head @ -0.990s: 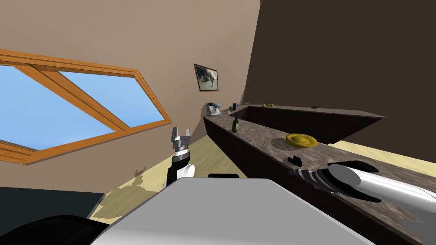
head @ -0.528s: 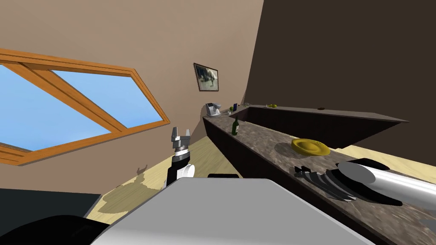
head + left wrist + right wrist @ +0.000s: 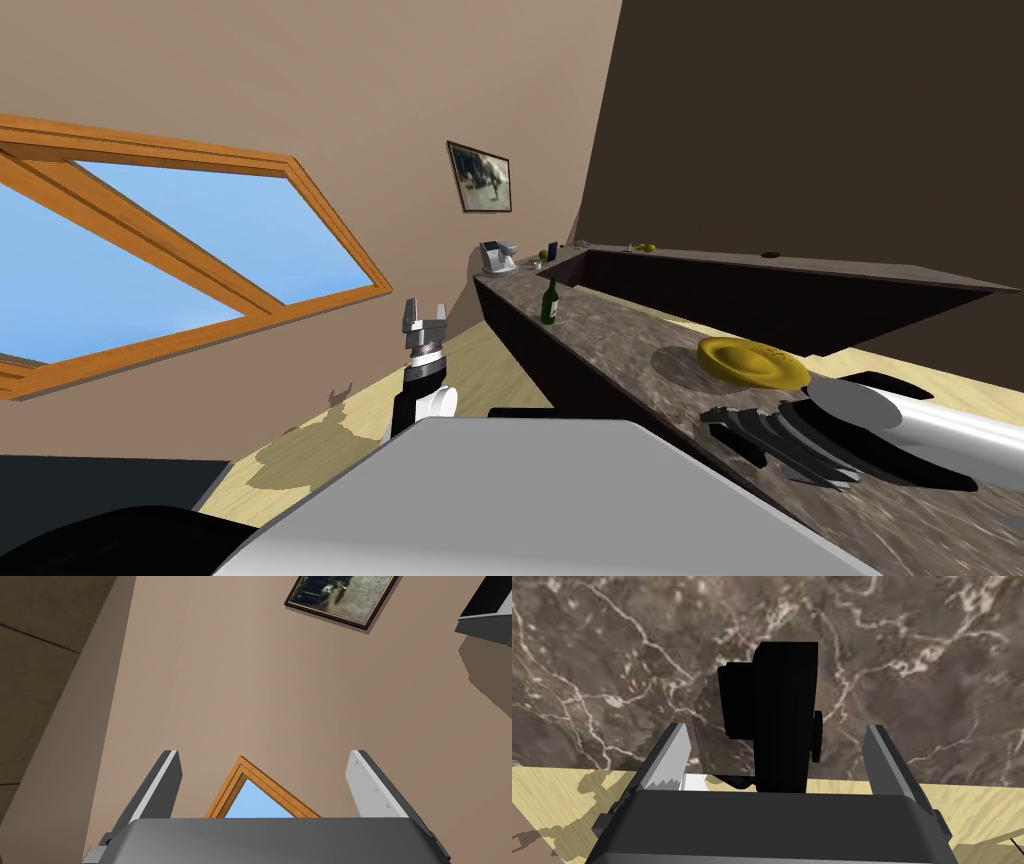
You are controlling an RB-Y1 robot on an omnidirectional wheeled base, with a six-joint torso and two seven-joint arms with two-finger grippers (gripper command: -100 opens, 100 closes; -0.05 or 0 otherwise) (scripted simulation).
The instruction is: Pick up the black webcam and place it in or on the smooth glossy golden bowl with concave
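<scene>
Your right gripper (image 3: 776,743) is spread wide over the brown marbled counter (image 3: 922,636). Black webcam (image 3: 777,711) sits between the fingers with gaps on both sides, not gripped, on the counter near its edge. Golden bowl (image 3: 752,362) lies close by on the same counter. Your left gripper (image 3: 423,322) is raised away from the counter, fingers wide apart.

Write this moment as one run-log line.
right tool: open, astride black webcam, not touching | webcam: on marbled counter | yellow bowl: on counter, apart | left tool: open, empty
</scene>
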